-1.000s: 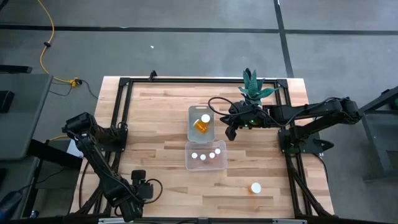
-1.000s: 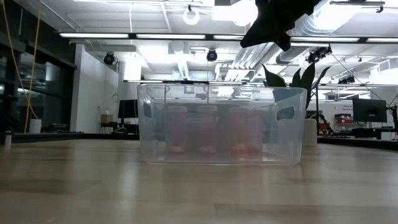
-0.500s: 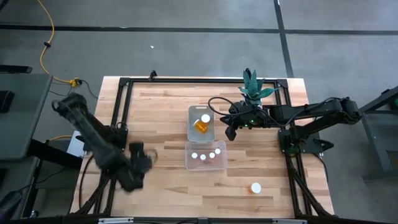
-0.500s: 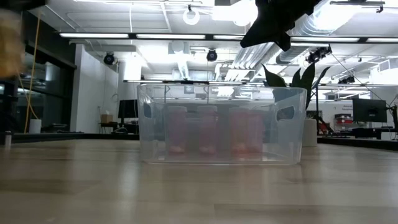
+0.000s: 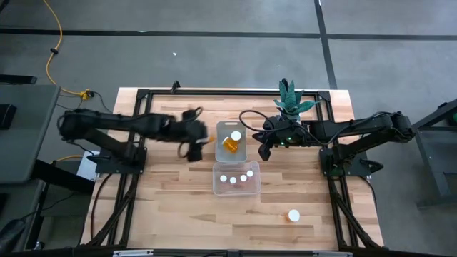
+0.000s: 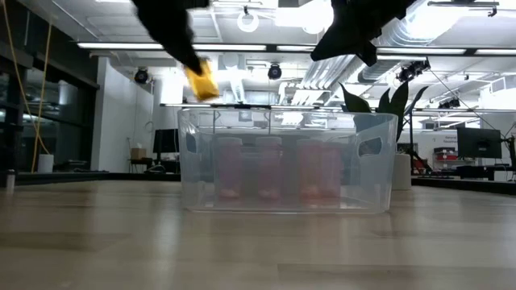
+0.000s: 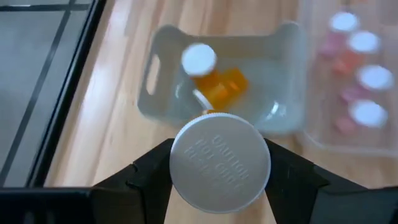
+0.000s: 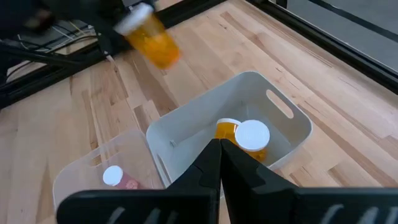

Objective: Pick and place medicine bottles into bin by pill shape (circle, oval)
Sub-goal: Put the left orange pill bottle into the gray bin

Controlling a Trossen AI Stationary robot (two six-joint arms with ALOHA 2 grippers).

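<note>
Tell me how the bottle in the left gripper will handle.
The translucent orange, white-capped pill bottle looks rigid, undented between the fingers of the left gripper. Round-sided, it would likely roll if laid down. Small plastic: probably light.

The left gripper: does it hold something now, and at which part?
Yes. The left gripper holds a medicine bottle, its fingers clamped on either side of the white cap. The right gripper holds nothing.
</note>
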